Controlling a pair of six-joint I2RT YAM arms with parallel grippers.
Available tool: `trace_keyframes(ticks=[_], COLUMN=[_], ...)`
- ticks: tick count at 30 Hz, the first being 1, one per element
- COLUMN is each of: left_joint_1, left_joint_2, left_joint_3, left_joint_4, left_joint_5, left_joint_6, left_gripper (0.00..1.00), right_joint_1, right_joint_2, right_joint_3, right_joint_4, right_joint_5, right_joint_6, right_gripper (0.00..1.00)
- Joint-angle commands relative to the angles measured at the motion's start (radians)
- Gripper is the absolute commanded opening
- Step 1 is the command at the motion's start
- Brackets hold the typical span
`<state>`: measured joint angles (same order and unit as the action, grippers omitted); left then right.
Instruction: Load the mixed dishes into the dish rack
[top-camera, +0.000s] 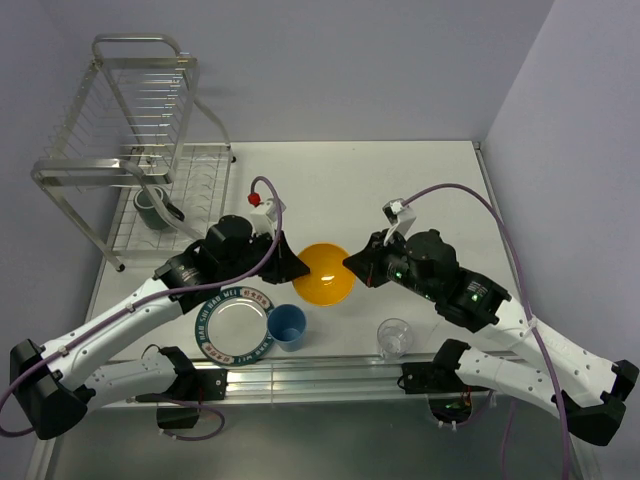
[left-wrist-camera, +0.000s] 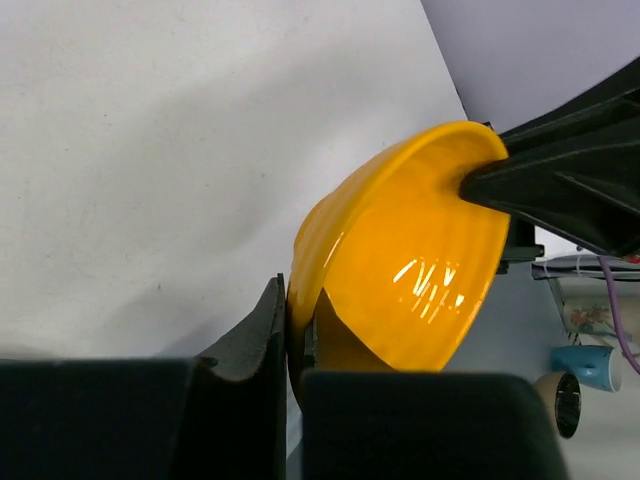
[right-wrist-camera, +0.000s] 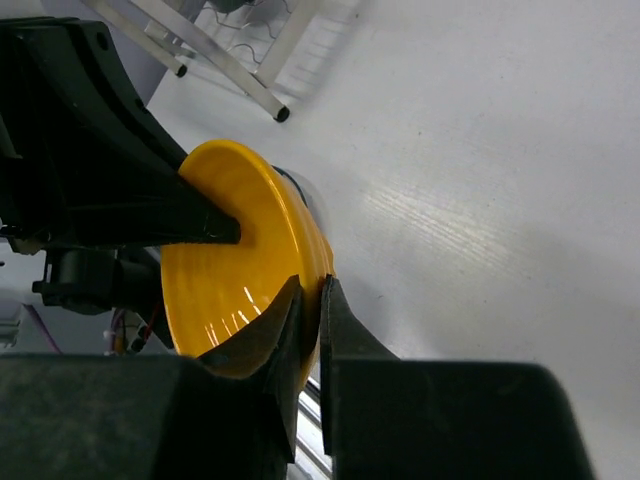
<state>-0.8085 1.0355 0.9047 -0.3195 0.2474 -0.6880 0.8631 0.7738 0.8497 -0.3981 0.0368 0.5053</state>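
The orange-yellow bowl (top-camera: 323, 273) hangs tilted over the middle of the table, held from both sides. My left gripper (top-camera: 298, 267) is shut on its left rim, and in the left wrist view the gripper (left-wrist-camera: 290, 300) pinches the bowl (left-wrist-camera: 410, 270) wall. My right gripper (top-camera: 351, 264) is shut on the opposite rim; the right wrist view shows the gripper (right-wrist-camera: 312, 290) straddling the bowl (right-wrist-camera: 230, 270) edge. The dish rack (top-camera: 110, 120) stands at the far left with the dark mug (top-camera: 152, 207) on its lower tier. Near the front lie the plate (top-camera: 236, 324), blue cup (top-camera: 287, 325) and clear glass (top-camera: 394, 338).
A metal rail (top-camera: 320, 372) runs along the table's near edge between the arm bases. Purple cables (top-camera: 470, 195) loop above both arms. Walls close in behind and to the right of the table.
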Motion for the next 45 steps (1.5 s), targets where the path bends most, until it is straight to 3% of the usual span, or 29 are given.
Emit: trace_keyframes(ticks=[1,3,4,7,9,20,45], left_joint_1=[0.0,0.002,0.002,0.002,0.002,0.003,0.012], left_joint_2=[-0.04,-0.072,-0.083,-0.168,-0.196,-0.215,-0.265], left_joint_3=[0.023,0.019,0.007,-0.019,-0.024,-0.018,-0.013], left_joint_4=[0.025,0.031,0.051,0.086,0.092,0.128,0.161], left_joint_5=[-0.005,-0.026,-0.028,-0.043,-0.04,0.052,0.171], left_joint_6=[0.039,0.053,0.059,0.067,0.068,0.024,-0.001], left_gripper=[0.0,0.0,0.0,0.0,0.0,0.0,0.0], right_joint_1=[-0.001,-0.001,-0.001,0.001,0.001,-0.001,-0.003], right_joint_2=[-0.05,-0.067,-0.074,-0.117,-0.152,-0.127,-0.183], right_joint_3=[0.009,-0.011,-0.021,-0.078,-0.121,-0.204,-0.311], right_joint_4=[0.056,0.07,0.079,0.131,0.177,0.468,0.725], right_joint_5=[-0.031,-0.055,-0.061,-0.094,-0.122,-0.35,-0.574], right_joint_6=[0.009,0.024,0.033,0.079,0.091,0.171,0.236], right_gripper=[0.17,0.3,0.42,0.65,0.71,0.73,0.7])
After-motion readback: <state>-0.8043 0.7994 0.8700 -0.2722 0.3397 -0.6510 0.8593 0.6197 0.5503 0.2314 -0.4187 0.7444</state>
